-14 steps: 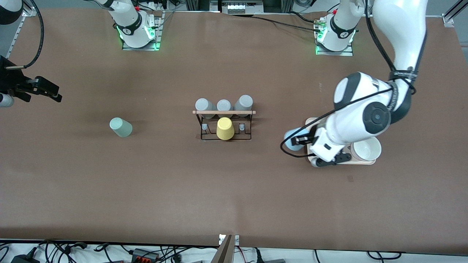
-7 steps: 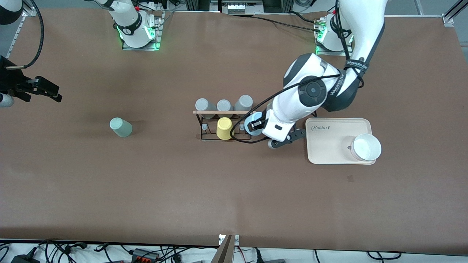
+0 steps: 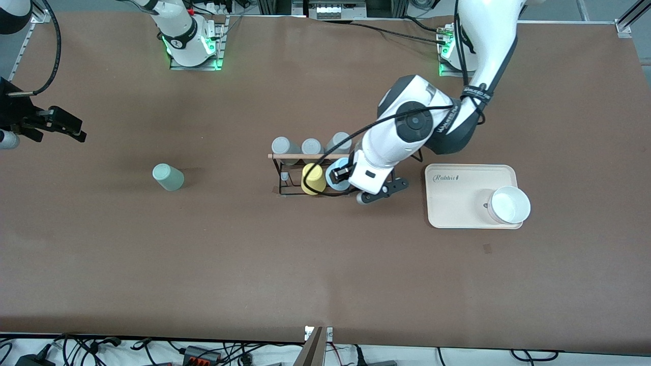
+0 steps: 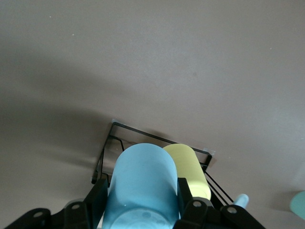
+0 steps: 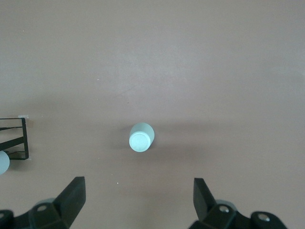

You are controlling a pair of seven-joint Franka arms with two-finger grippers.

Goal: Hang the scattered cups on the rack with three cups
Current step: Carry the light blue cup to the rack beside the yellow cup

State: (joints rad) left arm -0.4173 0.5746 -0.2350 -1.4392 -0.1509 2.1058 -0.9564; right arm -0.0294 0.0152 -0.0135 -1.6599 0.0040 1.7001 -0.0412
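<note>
My left gripper [image 3: 339, 179] is shut on the light blue cup [image 3: 337, 171] and holds it over the black wire rack [image 3: 311, 156], close beside the yellow cup [image 3: 313, 179] that sits on a peg. In the left wrist view the blue cup [image 4: 143, 186] fills the space between my fingers [image 4: 97, 196], with the yellow cup [image 4: 188, 169] and the rack's frame [image 4: 114, 138] just past it. The mint-green cup [image 3: 168, 177] lies on the table toward the right arm's end. My right gripper [image 3: 75, 129] is open and empty there, and its wrist view shows that cup [image 5: 141, 137] ahead of its jaws.
Three grey cups [image 3: 311, 146] hang along the rack's wooden rod. A cream tray [image 3: 457, 203] with a white bowl [image 3: 510, 205] lies toward the left arm's end. The rack's corner [image 5: 19, 138] shows in the right wrist view.
My left arm has carried the blue cup from beside the cream tray across to the rack, next to the yellow cup. The right arm has not moved.
</note>
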